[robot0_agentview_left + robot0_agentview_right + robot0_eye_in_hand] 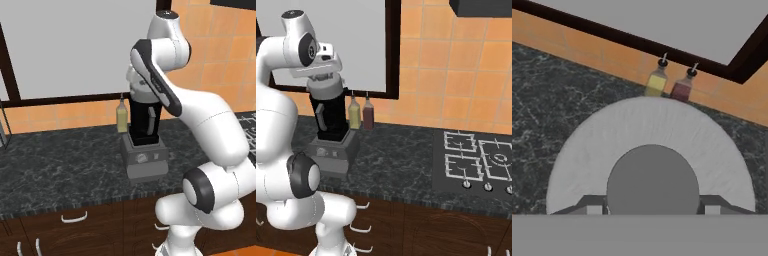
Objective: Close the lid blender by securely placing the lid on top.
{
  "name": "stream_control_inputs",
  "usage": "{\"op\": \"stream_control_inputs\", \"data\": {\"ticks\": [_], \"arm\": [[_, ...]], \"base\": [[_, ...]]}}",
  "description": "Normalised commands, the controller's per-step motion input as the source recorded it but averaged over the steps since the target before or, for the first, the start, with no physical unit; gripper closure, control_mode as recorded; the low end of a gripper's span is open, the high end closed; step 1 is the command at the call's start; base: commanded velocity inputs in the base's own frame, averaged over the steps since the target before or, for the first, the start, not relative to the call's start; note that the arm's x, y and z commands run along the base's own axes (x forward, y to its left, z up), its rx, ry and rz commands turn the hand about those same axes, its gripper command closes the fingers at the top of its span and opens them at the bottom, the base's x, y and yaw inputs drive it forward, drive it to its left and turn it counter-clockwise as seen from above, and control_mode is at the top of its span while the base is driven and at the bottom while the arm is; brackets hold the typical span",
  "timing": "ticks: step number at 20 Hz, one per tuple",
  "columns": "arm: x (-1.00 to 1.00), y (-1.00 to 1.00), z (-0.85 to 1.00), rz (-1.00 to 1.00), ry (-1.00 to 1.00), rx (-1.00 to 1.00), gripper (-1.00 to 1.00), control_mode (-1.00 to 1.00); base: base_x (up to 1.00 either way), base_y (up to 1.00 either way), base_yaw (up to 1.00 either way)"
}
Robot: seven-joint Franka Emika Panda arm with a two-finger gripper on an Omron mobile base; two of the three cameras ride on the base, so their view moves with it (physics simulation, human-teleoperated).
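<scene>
The blender's black jar [145, 120] [331, 116] stands on its boxy grey base [145, 159] [331, 150] on the dark counter. The light-grey lid [138, 92] [326, 90] [647, 125] sits right at the jar's top, and I see no gap between them. My hand comes down on the lid from above. In the hand view the gripper [653, 206] is shut on the lid's darker knob [653, 177], with a fingertip [594, 205] against each side of it. The lid hides the jar's mouth.
A slim yellowish bottle [121, 116] [355, 114] [655, 82] and a dark red bottle [369, 114] [682, 90] stand against the orange tiled wall just behind the blender. A stove top [476, 160] lies to the right. Cabinet drawers [75, 220] run below the counter's front edge.
</scene>
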Motion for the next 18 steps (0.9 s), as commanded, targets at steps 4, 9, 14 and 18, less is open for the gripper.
{"op": "stream_control_inputs", "data": {"ticks": [4, 9, 14, 18], "arm": [[0.00, 0.00, -0.73, 0.00, -0.06, 0.08, 1.00, -1.00], [0.00, -0.18, -0.73, 0.03, -0.09, 0.18, 1.00, -1.00], [-0.07, -0.26, -0.67, 0.08, -0.21, 0.25, 1.00, -1.00], [0.00, 0.13, -0.38, 0.00, -0.02, 0.03, -1.00, -1.00]], "base": [[0.00, 0.00, 0.00], [0.00, 0.00, 0.00], [0.00, 0.00, 0.00], [0.00, 0.00, 0.00]]}}
